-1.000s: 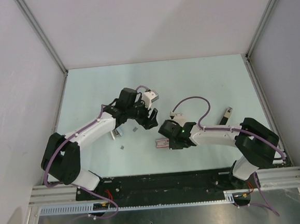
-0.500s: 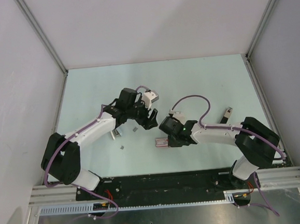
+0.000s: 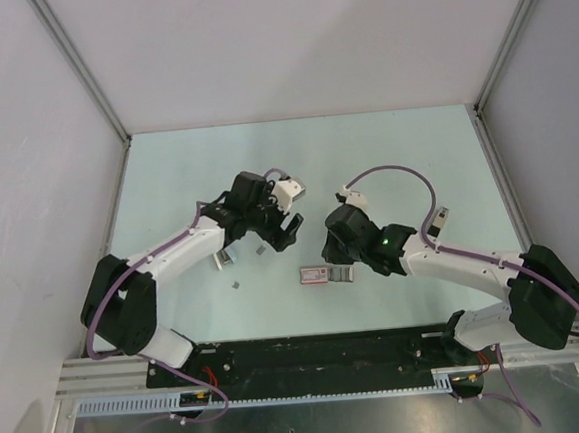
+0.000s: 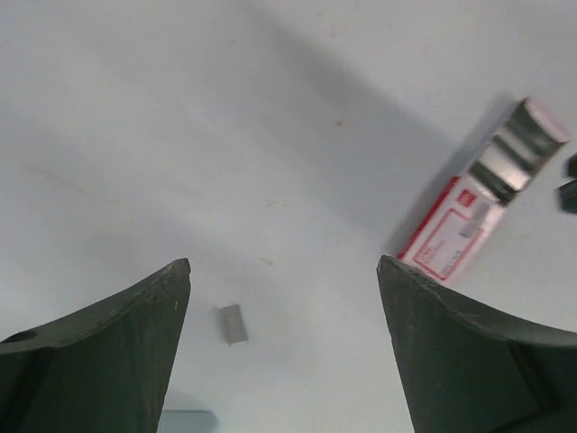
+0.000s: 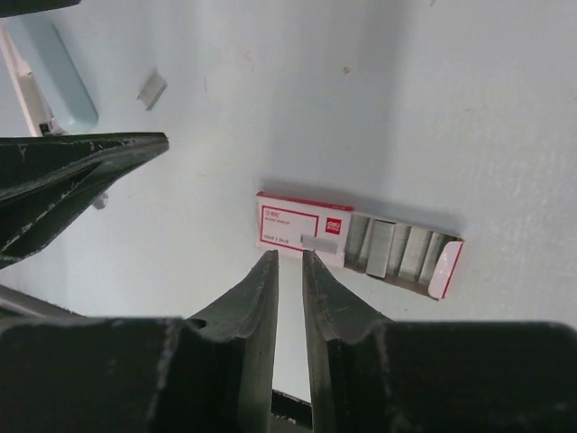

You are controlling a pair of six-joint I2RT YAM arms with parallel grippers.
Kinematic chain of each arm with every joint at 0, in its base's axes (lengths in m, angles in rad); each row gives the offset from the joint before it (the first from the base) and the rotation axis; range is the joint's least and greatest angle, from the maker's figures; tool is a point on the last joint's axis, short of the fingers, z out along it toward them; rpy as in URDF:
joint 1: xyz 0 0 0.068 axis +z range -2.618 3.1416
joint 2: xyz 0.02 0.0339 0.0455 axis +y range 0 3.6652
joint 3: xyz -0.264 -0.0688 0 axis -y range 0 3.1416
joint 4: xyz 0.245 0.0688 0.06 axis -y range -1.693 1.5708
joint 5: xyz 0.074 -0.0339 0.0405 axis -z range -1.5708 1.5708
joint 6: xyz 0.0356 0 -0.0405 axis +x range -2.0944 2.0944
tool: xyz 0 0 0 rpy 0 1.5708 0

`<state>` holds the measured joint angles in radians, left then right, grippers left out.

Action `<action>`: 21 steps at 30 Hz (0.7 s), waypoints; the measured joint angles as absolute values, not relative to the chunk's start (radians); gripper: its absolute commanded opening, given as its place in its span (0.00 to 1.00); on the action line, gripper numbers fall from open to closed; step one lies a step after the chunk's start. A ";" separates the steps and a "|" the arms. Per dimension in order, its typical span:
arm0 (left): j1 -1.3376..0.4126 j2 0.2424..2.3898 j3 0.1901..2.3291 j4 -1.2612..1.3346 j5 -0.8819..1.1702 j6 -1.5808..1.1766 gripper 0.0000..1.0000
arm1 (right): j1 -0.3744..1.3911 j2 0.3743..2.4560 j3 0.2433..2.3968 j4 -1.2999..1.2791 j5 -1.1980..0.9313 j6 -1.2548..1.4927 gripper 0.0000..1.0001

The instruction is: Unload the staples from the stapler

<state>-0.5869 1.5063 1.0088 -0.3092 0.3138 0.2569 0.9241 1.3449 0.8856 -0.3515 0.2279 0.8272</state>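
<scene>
The light blue stapler (image 3: 223, 258) lies under my left forearm, mostly hidden; its end shows in the right wrist view (image 5: 56, 83). My left gripper (image 3: 283, 232) is wide open and empty above the table, with a small staple piece (image 4: 233, 323) below and between its fingers. The red and white staple box (image 3: 326, 275) lies half slid open with staple strips in its tray (image 5: 397, 251). A loose staple strip (image 5: 317, 242) rests on the box's sleeve. My right gripper (image 3: 337, 260) hovers just behind the box (image 5: 302, 225), jaws only slightly apart, with nothing between them.
A second loose staple piece (image 3: 235, 285) lies near the front, left of the box. Another bit (image 5: 151, 87) lies by the stapler. A small black tool (image 3: 436, 223) lies at the right. The enclosure walls ring the table.
My right arm has swung its elbow out to the right and drawn the gripper back and up from the box. The left gripper has barely moved.
</scene>
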 measured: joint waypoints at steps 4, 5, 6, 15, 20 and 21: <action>-0.587 1.540 1.007 -0.318 0.212 0.297 0.90 | 0.910 1.346 0.884 -0.352 0.247 0.817 0.22; -0.587 1.554 1.003 -0.321 0.190 0.304 0.89 | 0.910 1.346 0.884 -0.351 0.250 0.816 0.22; -0.587 1.570 1.001 -0.326 0.171 0.314 0.88 | 0.910 1.346 0.882 -0.346 0.253 0.816 0.22; -0.579 1.667 0.987 -0.365 0.070 0.341 0.77 | 0.908 1.343 0.849 -0.319 0.271 0.816 0.22; -0.569 1.667 0.959 -0.368 0.054 0.339 0.69 | 0.904 1.340 0.837 -0.315 0.273 0.816 0.23; -0.569 1.667 0.953 -0.370 0.054 0.337 0.66 | 0.903 1.340 0.836 -0.315 0.273 0.817 0.23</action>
<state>-0.5686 1.6669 0.9531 -0.3702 0.0540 0.3370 0.9028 1.3396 0.8360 -0.3145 0.2726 0.8169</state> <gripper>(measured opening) 0.715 0.222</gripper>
